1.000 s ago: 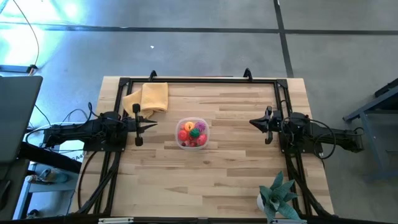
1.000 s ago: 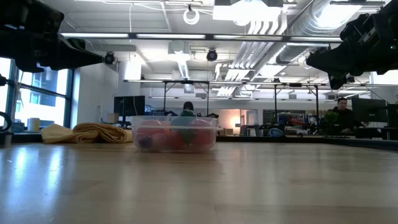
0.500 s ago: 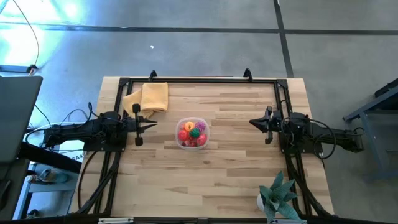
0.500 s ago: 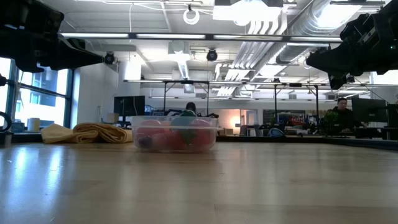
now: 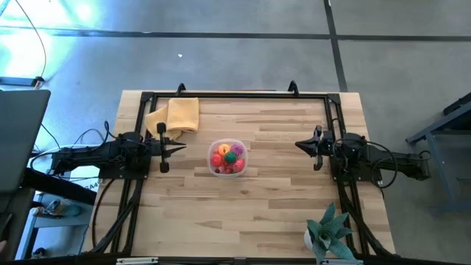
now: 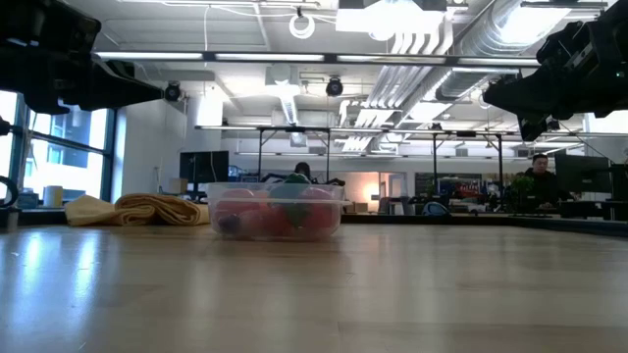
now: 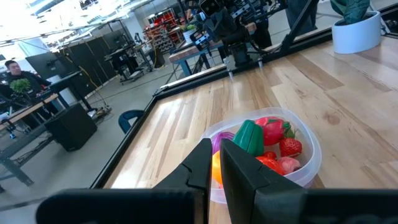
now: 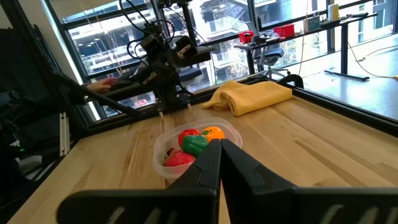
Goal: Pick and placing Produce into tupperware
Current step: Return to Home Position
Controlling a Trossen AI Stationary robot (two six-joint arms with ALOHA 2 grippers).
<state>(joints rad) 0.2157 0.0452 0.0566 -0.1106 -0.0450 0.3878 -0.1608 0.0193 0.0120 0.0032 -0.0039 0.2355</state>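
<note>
1. Status. The tupperware (image 5: 210, 158) sits near the centre of the table (image 5: 280, 199). All the produce (image 5: 227, 157) in view lies inside it: red, orange, pink and green pieces, heaped, with a green piece standing above the rim in the left wrist view.

2. Grippers. The left gripper (image 5: 179, 149) hangs at 9 o'clock from the tub and the right gripper (image 5: 300, 144) at 3 o'clock. Both are raised off the table, well apart from the tub and pointing toward it. Each claw is clenched, with its fingers together and nothing between them.

3. Surroundings. A folded yellow cloth (image 5: 179, 115) lies at 11 o'clock from the tub, close beside the left arm. A potted plant (image 5: 327, 230) stands at 5 o'clock, near the table corner.

4. Assessment. The packing appears complete, so nothing remains to be done.

5. Hazards.
- Tub strike: the tub lies on the line between the two claws. Any forward or downward drift of either arm could push the light container or tip it.
- Spillage: the load is heaped, so a jolt could roll the top pieces over the low wall.
- Cloth snag: a left-arm swing toward 12 o'clock could catch and drag the cloth.
</note>
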